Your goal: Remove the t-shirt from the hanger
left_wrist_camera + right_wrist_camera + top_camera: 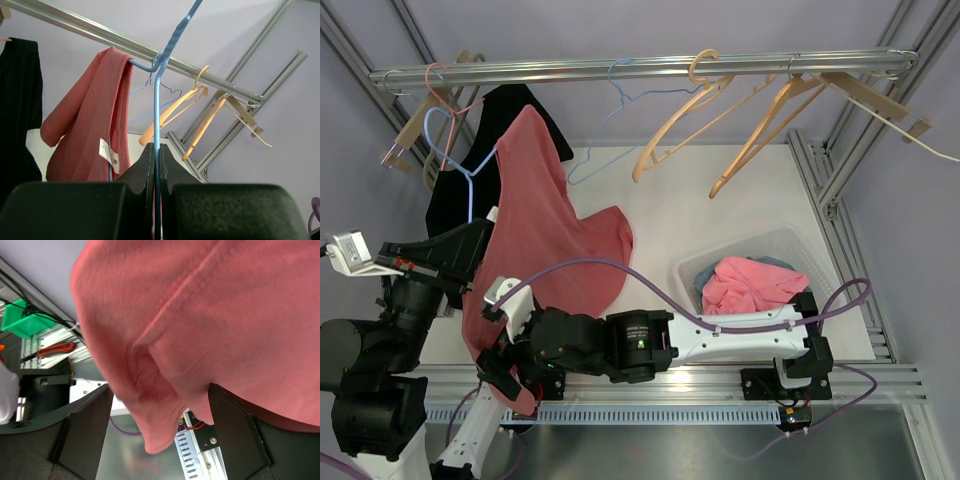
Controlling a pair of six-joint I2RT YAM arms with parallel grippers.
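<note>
From above, the red t-shirt (545,240) is seen draped on the blue hanger (455,160), up and right of the left gripper (470,240); its lower end hangs loose at the right gripper (515,365).

At the left wrist, the hanger's wire (156,115) is clamped between closed fingers (142,167), the shirt hung just left.

At the right wrist, the fabric (200,330) is seen between the two open fingers (82,432), not yet gripped.

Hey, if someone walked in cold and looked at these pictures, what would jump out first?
The big salmon-pink t-shirt draping down from a thin blue wire hanger at left. The left pincer is shut on that hanger's wire, while the right pincer is still open, with the shirt's lower end hanging loose between its fingers. At right, a white plastic basket holds more pink clothing.
</note>
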